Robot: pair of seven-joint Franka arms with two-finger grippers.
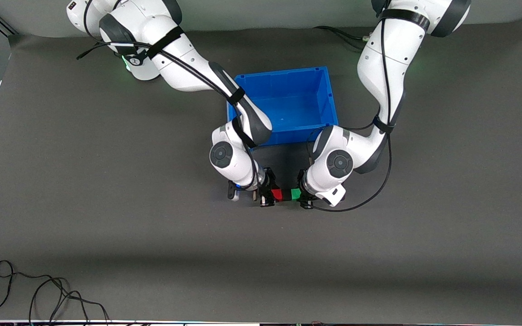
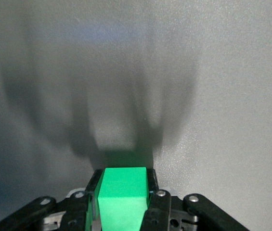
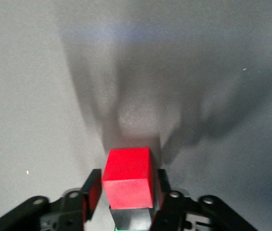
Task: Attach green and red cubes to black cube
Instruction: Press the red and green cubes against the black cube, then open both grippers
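While both arms reached out over the dark mat (image 1: pixel 107 235), the action sat just nearer the front camera than the blue bin (image 1: pixel 288 78), and the bin served as the marker for everything. The right gripper (image 1: pixel 268 194) hung over the mat in front of the bin's near wall, toward the right arm's end. Its fingers (image 3: pixel 91 192) were opening around the red cube (image 1: pixel 277 194), no longer pinching it. In the right wrist view the red cube (image 3: pixel 128 179) sat in the gap between the pads, with the black cube (image 3: pixel 131 219) showing directly beneath it.

The left gripper (image 1: pixel 304 195) hovered alongside, also just nearer the camera than the bin, toward the left arm's end. Its fingers (image 2: pixel 156 204) were clamped tight on the green cube (image 1: pixel 295 194), and the left wrist view showed that green cube (image 2: pixel 122 197) wedged squarely between them.

Red and green sat side by side, level with each other, with the black cube between them. Both were well clear of the bin's inside.
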